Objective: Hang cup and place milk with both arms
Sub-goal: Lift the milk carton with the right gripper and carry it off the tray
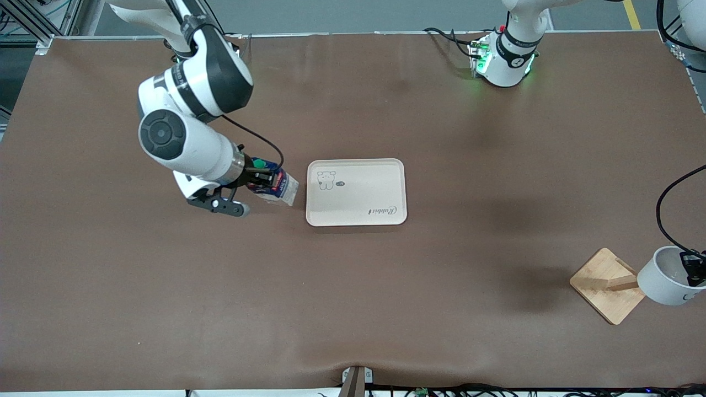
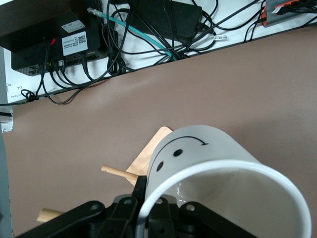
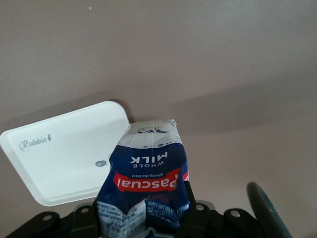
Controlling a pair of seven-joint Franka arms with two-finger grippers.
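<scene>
The cup [image 1: 664,278] — white, with a smiley face on its wall — hangs in the air, tipped on its side, at the left arm's end of the bench [image 1: 441,286], just beside the wooden rack [image 1: 606,285]. Its mouth faces up and outward; its base points toward the rack's slanted peg [image 1: 622,283]. The left end effector [image 1: 692,270] is pressed together on the cup's rim, one finger inside the mouth.

The milk [image 1: 273,186] — dark blue carton, green cap, red label band, pale lower part — is held tilted, cap toward the wrist and pale end angled down toward the tray [image 1: 356,192]. It hangs over bare bench just beside the tray's edge, on the side toward the right arm's end. The right end effector [image 1: 260,179] pinches the carton near its cap.

The tray is cream, rectangular, empty, printed with a small bear and a script word, and lies near the middle of the brown bench.
</scene>
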